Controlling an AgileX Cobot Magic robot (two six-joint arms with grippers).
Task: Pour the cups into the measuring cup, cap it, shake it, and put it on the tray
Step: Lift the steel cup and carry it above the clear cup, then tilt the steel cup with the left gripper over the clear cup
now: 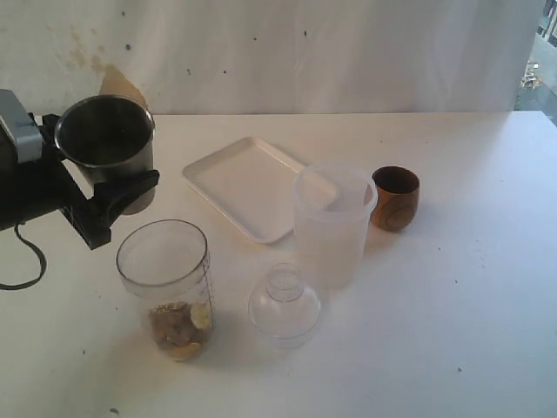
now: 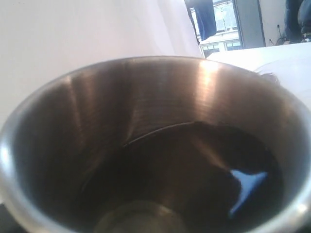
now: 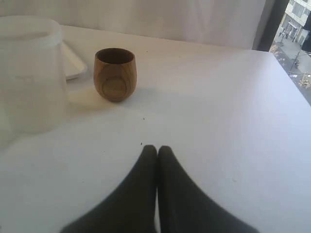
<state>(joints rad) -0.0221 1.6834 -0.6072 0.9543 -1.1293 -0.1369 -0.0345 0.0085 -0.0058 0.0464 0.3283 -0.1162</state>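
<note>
White table (image 1: 452, 305), pale wall behind; left gripper (image 1: 122, 185) clamped on steel tumbler (image 1: 106, 139), upper left, w/ measuring cup (image 1: 165, 279) lower left, apart. Meanwhile right gripper (image 3: 157, 150) pinched together, empty, facing wooden cup (image 3: 115, 74). Risk: pour could miss the mouth, or tumbler clips & tips it.

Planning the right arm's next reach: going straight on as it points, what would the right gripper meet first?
Probably nothing nearby: the shut right gripper points across bare table, with the wooden cup slightly off that line, though depth is hard to judge.
</note>
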